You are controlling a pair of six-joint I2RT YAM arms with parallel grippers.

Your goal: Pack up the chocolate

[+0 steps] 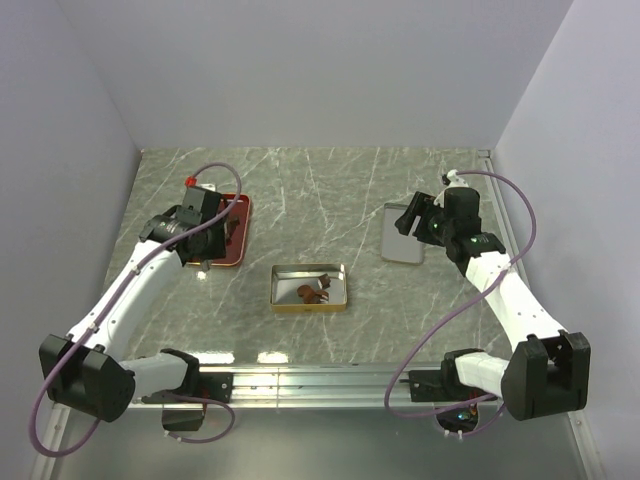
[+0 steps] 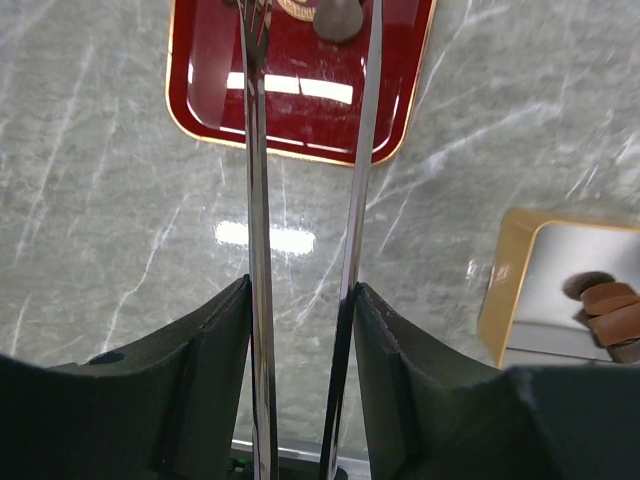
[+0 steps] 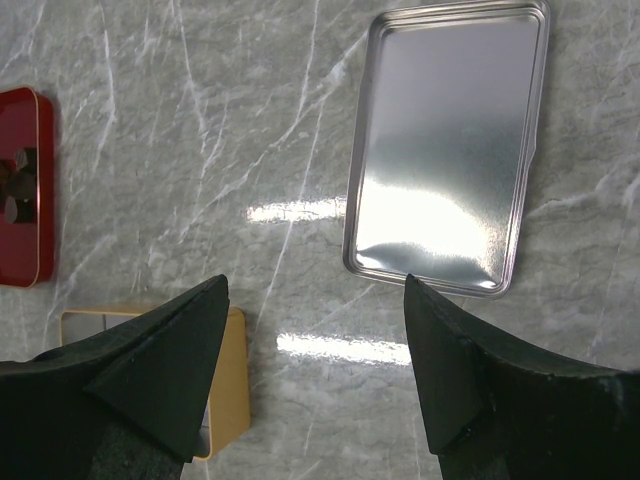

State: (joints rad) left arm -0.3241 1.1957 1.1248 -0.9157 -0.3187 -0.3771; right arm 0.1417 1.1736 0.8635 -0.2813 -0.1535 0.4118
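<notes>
The left gripper (image 2: pixel 300 290) is clamping tweezers (image 2: pixel 256 200), their parted tips flanking a chocolate lump (image 2: pixel 338 18) on the red tray (image 2: pixel 300 130); other chocolate (image 2: pixel 605 300) is sitting in the gold tin (image 2: pixel 500 290). An off-centre squeeze risks flicking the round lump away. The right gripper (image 3: pixel 315 290) is hovering, spread wide, over the silver lid (image 3: pixel 440 150)

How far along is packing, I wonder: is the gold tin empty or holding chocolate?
Holding some: a few brown chocolate pieces lie in the open gold tin, much of its floor bare.
</notes>
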